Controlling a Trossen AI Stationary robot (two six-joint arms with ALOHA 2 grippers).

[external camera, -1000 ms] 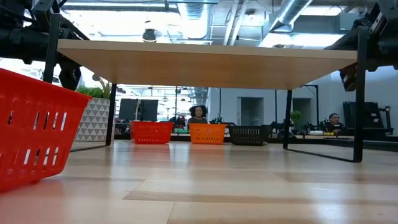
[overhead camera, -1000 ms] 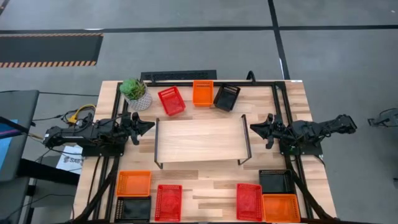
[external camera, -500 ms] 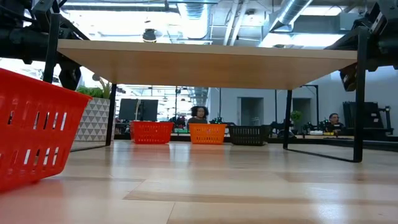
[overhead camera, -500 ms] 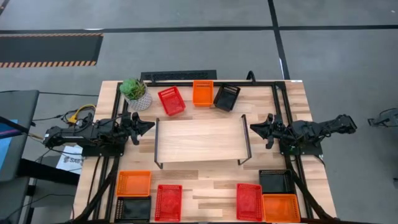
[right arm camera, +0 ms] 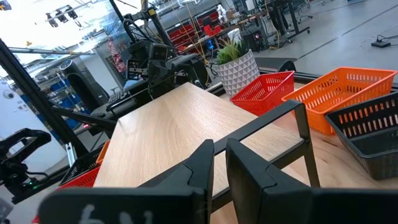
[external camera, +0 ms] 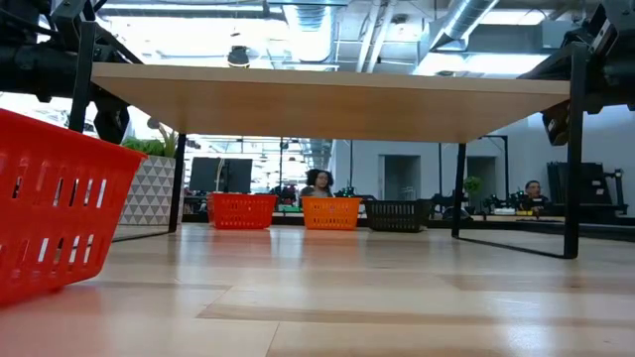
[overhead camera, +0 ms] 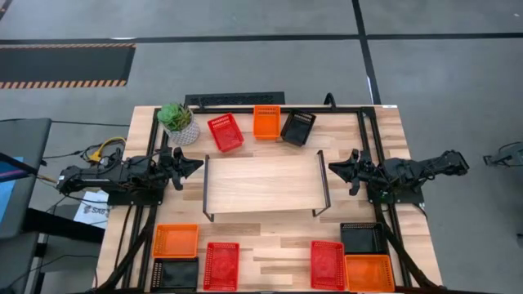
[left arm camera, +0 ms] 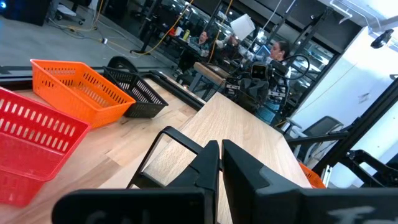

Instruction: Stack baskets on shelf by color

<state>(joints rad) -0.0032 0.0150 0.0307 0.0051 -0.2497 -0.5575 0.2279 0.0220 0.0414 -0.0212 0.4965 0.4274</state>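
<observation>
Hardly any legible text, label, brand, number or sign appears in any view. A white sheet point(overhead camera: 88, 210) lying under the left arm at the table's left edge carries dark print, but the characters are only partly legible. The striped floor mat point(overhead camera: 65, 65) beyond the table bears only orange-and-black hazard stripes along its edge, with no lettering.
</observation>
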